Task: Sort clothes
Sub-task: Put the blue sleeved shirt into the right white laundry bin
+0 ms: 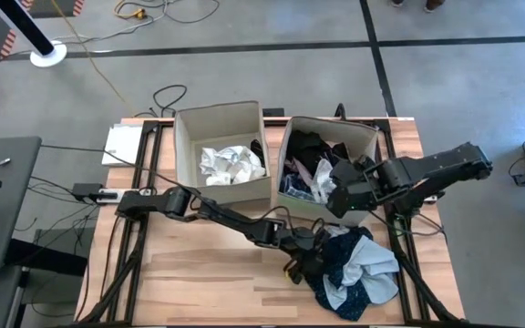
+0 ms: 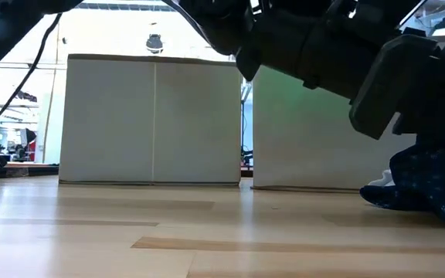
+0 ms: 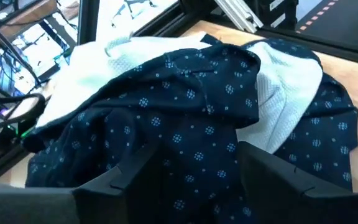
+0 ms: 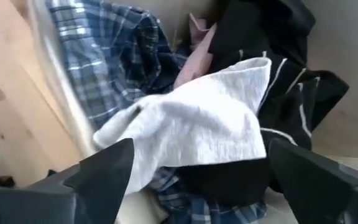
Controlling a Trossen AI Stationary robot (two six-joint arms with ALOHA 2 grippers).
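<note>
A pile of clothes lies on the table at the near right: a navy dotted garment point(image 3: 185, 93) over a light blue one point(image 3: 284, 81), also seen from above as a pile point(image 1: 363, 269). My left gripper point(image 3: 197, 155) is open low at the pile's left side, its fingers astride a navy dotted fold. My right gripper point(image 4: 197, 155) hangs wide open over the right beige box point(image 1: 372, 132). In that box lie a white garment point(image 4: 197, 124), a blue plaid one point(image 4: 98, 50), a pink one point(image 4: 194, 56) and a black one point(image 4: 278, 50). The white one lies on top. My left gripper comes at the navy dotted garment slanting down from the table's left. A fold of it point(image 3: 194, 146) lies between the open fingers. Whether the fingers touch the cloth, I cannot tell.
The left beige box point(image 1: 190, 137) holds a crumpled white and grey garment point(image 1: 231, 164). The two boxes stand side by side at the table's far side. Bare wood point(image 1: 208, 273) stretches left of the pile. In the low view the pile point(image 2: 431, 185) lies in front of the right box.
</note>
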